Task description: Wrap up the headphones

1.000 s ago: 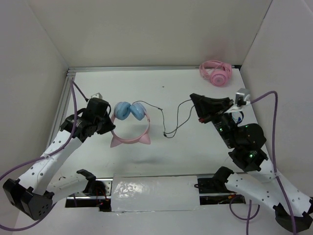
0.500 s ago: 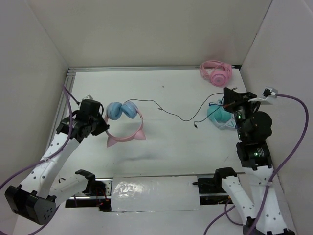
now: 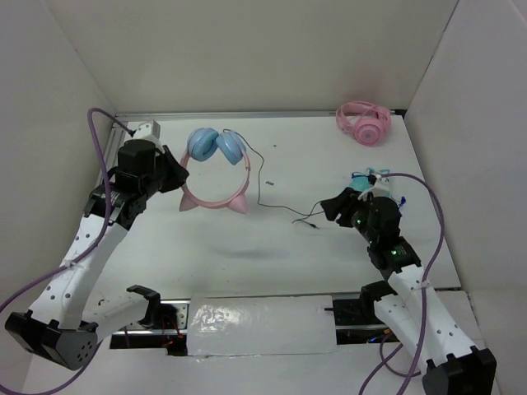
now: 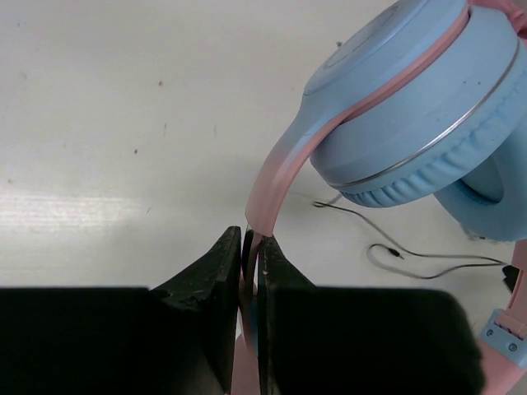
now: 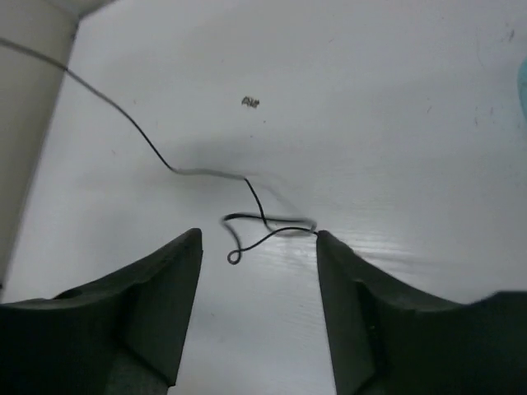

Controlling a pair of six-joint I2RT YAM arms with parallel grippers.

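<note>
Left pincer [image 4: 251,239] tight on headphones [image 4: 412,107]

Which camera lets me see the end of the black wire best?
The right wrist camera: the wire ends in a curl between the two sides of the open right hand. The top camera shows its whole length, but very thin. The left wrist camera shows a long stretch below the headphones.

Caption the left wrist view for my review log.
Left gripper shut on the pink band of the headphones, black cable lying on the table beyond.
</note>
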